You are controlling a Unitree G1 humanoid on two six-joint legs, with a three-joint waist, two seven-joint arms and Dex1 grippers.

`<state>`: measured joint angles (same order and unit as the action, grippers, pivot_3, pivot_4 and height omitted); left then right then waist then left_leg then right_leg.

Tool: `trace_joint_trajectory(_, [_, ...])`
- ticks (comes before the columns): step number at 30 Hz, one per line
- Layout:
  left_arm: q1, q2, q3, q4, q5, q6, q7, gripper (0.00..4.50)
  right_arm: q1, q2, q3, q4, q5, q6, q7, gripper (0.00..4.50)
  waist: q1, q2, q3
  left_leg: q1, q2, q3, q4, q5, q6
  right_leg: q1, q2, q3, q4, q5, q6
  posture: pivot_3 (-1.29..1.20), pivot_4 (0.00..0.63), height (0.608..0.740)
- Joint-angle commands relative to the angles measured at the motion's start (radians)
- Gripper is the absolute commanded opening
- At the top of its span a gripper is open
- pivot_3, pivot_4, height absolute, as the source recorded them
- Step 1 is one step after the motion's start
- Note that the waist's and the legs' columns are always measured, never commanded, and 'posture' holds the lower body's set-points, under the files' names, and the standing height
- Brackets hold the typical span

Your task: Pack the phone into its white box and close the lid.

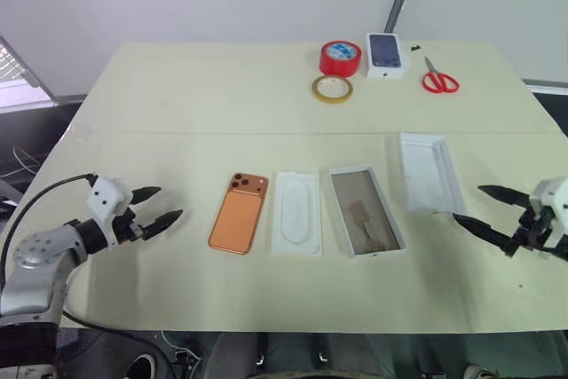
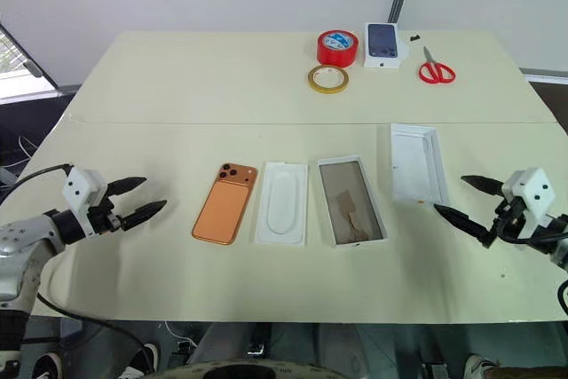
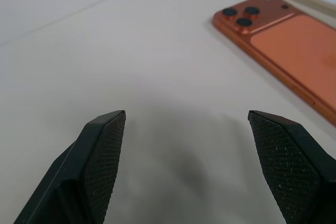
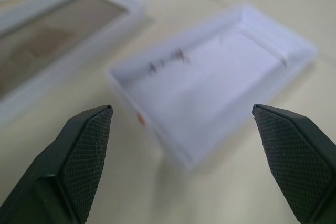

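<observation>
Phone (image 1: pixel 239 212), copper-orange and back-up, is lying flat on the worktop (image 1: pixel 177 104), just beyond the left hand (image 1: pixel 160 206), which is being held open and empty. The right hand (image 1: pixel 475 208) is likewise being held open and empty, beside the lid (image 1: pixel 430 170). A flat white insert (image 1: pixel 296 212) is lying between the phone and the white box (image 1: pixel 366 209), whose brownish floor is showing. Farther back, tape rolls (image 1: pixel 340 58), a small printed box (image 1: pixel 385 53) and scissors (image 1: pixel 438 79) are being left aside. The phone is being judged stiff, smooth and slippery; it is probably best pinched across its long edges, near the middle.
</observation>
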<state>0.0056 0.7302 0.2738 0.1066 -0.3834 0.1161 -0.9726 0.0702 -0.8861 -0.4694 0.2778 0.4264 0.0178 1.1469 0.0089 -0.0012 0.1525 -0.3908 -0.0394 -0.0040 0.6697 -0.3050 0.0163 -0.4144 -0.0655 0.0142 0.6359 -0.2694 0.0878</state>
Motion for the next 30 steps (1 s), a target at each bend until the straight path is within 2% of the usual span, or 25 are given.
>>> trace_joint_trajectory(1, [0.003,0.0,0.037,-0.02,-0.011,-0.032,0.007,3.91,-0.002,-0.008,-0.046,0.022,-0.008,-0.047,-0.022,4.46,0.0,0.0,0.0,0.0,0.0,0.0,-0.001,0.0,0.0,0.0,0.0,0.0,-0.001,0.0,0.0,0.0,0.15,0.74])
trace_joint_trajectory(22, [-0.053,-0.021,0.007,-0.053,-0.034,-0.005,-0.001,3.91,-0.035,0.01,-0.01,-0.003,0.0,-0.04,-0.025,4.46,-0.001,0.0,0.0,0.001,0.0,0.0,-0.002,0.0,-0.001,0.0,0.0,0.0,-0.002,0.002,0.002,0.0,0.15,0.74])
trace_joint_trajectory(27, [-0.065,-0.027,-0.037,-0.178,-0.101,0.196,0.041,3.91,-0.05,0.006,0.023,-0.064,0.005,-0.025,-0.01,4.46,-0.001,0.0,0.0,0.001,0.0,0.0,-0.002,0.0,0.0,0.001,0.0,0.0,-0.002,0.002,0.003,0.0,0.15,0.74])
trace_joint_trajectory(30, [-0.093,-0.032,-0.063,-0.257,-0.189,0.353,0.044,3.91,-0.07,0.009,0.071,-0.142,0.024,0.01,0.009,4.46,-0.002,0.0,0.0,0.001,0.0,0.0,-0.002,0.001,-0.001,0.001,0.0,0.0,-0.002,0.002,0.003,0.0,0.15,0.74])
